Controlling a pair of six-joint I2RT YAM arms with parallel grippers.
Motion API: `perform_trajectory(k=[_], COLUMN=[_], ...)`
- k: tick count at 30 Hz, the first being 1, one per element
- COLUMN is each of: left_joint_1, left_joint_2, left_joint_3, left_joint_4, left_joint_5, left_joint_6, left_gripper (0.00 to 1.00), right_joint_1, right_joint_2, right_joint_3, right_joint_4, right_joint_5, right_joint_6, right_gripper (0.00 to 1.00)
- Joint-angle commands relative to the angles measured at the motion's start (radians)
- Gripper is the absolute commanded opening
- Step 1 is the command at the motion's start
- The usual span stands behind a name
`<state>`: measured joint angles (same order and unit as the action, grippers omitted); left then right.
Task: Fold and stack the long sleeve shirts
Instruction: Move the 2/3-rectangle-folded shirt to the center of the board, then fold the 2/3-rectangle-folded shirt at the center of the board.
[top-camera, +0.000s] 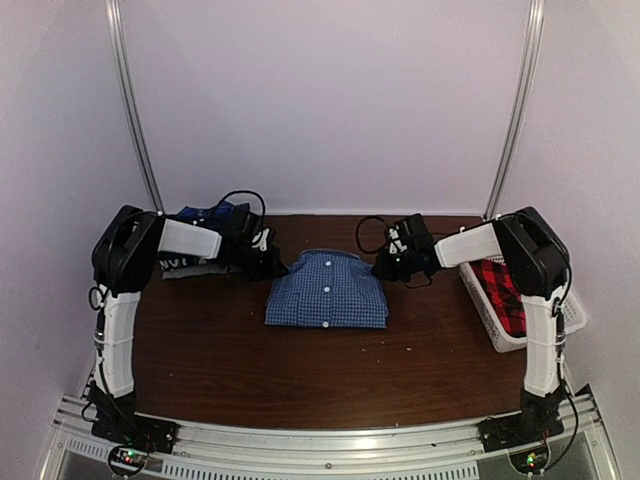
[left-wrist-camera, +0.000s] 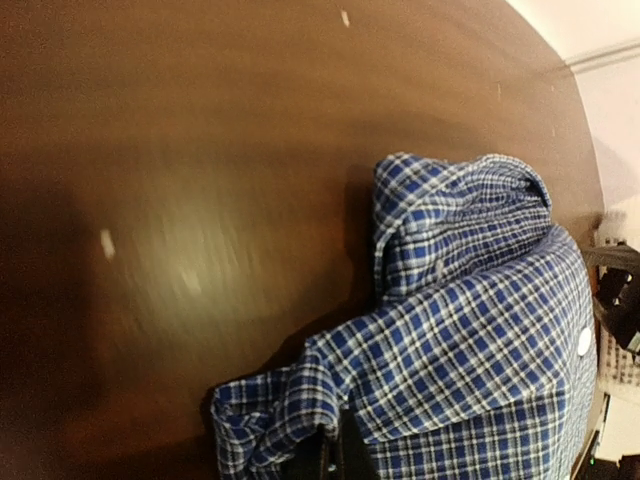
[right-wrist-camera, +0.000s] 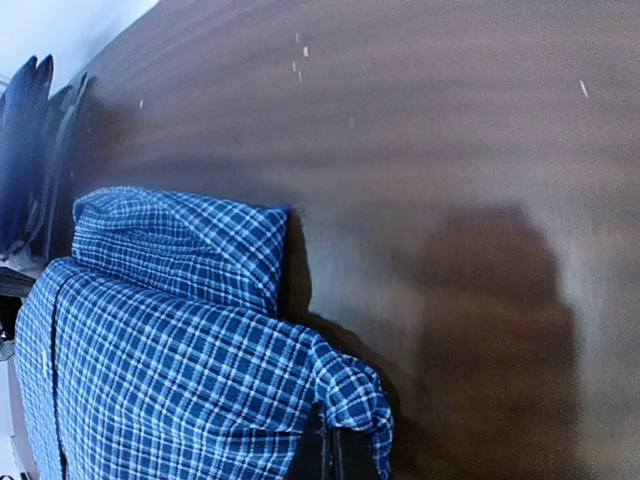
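- From the overhead camera I cannot make out either set of fingertips. The left claw (top-camera: 272, 266) and the right claw (top-camera: 384, 266) are dark lumps against the far corners of the blue-and-white shirt (top-camera: 327, 292), and their jaws are lost in the black housings.
- Each wrist camera cuts its own fingers off at the bottom edge. Only short dark stubs show, pressed together with checked cloth bunched around them.
- So I read both claws as closed, each pinching a fold of that shirt: the left at the far-left corner, the right at the far-right corner.
- Only the overhead view shows the shirt whole. It is a folded rectangle in the middle of the table (top-camera: 300, 370), with the collar on the far side and the button row running toward the near edge.
- Only that view shows the red-and-black shirt (top-camera: 503, 283), lying in the basket (top-camera: 482, 303) at the right edge.
- It also shows the dark blue shirt (top-camera: 205, 213) at the far left, mostly hidden behind the left arm.
- The wrist views add the collar standing up as a soft hump and the cloth puckering at each pinch.
- The dark blue shapes at the upper left of the right wrist view are too blurred for me to name.
- Both arms rise upright from their bases, then reach inward with forearms roughly level and wrists low over the table.
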<state>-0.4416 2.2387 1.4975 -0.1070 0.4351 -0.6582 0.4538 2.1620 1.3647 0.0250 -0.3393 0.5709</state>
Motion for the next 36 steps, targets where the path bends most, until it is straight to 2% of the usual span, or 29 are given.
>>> perform_trajectory(k=[1, 4, 7, 12, 16, 21, 22, 24, 25, 26, 28, 30, 33, 35, 36], left_joint_1=[-0.085, -0.126, -0.135, -0.135, -0.130, -0.115, -0.110, -0.100, -0.096, -0.092, -0.084, -0.080, -0.083, -0.094, -0.106], left_joint_2=[-0.208, -0.390, -0.528, -0.616, -0.615, -0.534, -0.514, -0.481, -0.474, -0.475, -0.483, -0.503, -0.555, -0.589, -0.603], left_joint_3=[-0.268, -0.451, -0.582, -0.659, -0.655, -0.603, -0.584, -0.539, -0.522, -0.509, -0.490, -0.480, -0.485, -0.494, -0.495], left_joint_4=[0.157, 0.203, 0.215, 0.178, 0.168, 0.175, 0.174, 0.152, 0.136, 0.124, 0.086, 0.053, 0.025, 0.008, -0.001], left_joint_5=[0.012, -0.052, -0.094, -0.143, -0.190, -0.202, -0.200, -0.202, -0.213, -0.224, -0.248, -0.264, -0.270, -0.280, -0.282], left_joint_6=[-0.072, -0.110, -0.140, -0.125, -0.117, -0.099, -0.093, -0.073, -0.063, -0.054, -0.037, -0.019, -0.011, -0.010, -0.008], left_gripper=[0.00, 0.00, 0.00, 0.00, 0.00, 0.00, 0.00, 0.00, 0.03, 0.11, 0.38, 0.49, 0.59, 0.54, 0.47], right_joint_1=[0.067, 0.096, 0.111, 0.136, 0.138, 0.132, 0.125, 0.116, 0.115, 0.115, 0.117, 0.121, 0.151, 0.192, 0.214], right_joint_2=[-0.223, -0.410, -0.567, -0.715, -0.729, -0.636, -0.609, -0.559, -0.546, -0.540, -0.542, -0.548, -0.564, -0.567, -0.562], right_joint_3=[-0.300, -0.494, -0.617, -0.676, -0.676, -0.604, -0.582, -0.528, -0.502, -0.472, -0.440, -0.414, -0.399, -0.390, -0.379], right_joint_4=[0.035, 0.055, 0.063, 0.057, 0.096, 0.102, 0.093, 0.053, 0.035, 0.015, -0.018, -0.075, -0.113, -0.126, -0.132], right_joint_5=[0.025, 0.085, 0.136, 0.204, 0.195, 0.227, 0.227, 0.228, 0.228, 0.234, 0.253, 0.276, 0.302, 0.303, 0.303], right_joint_6=[0.026, 0.058, 0.081, 0.088, 0.063, 0.003, -0.007, -0.023, -0.035, -0.047, -0.067, -0.085, -0.106, -0.110, -0.112], right_gripper=[0.00, 0.00, 0.00, 0.00, 0.00, 0.00, 0.02, 0.15, 0.22, 0.29, 0.42, 0.51, 0.51, 0.49, 0.48])
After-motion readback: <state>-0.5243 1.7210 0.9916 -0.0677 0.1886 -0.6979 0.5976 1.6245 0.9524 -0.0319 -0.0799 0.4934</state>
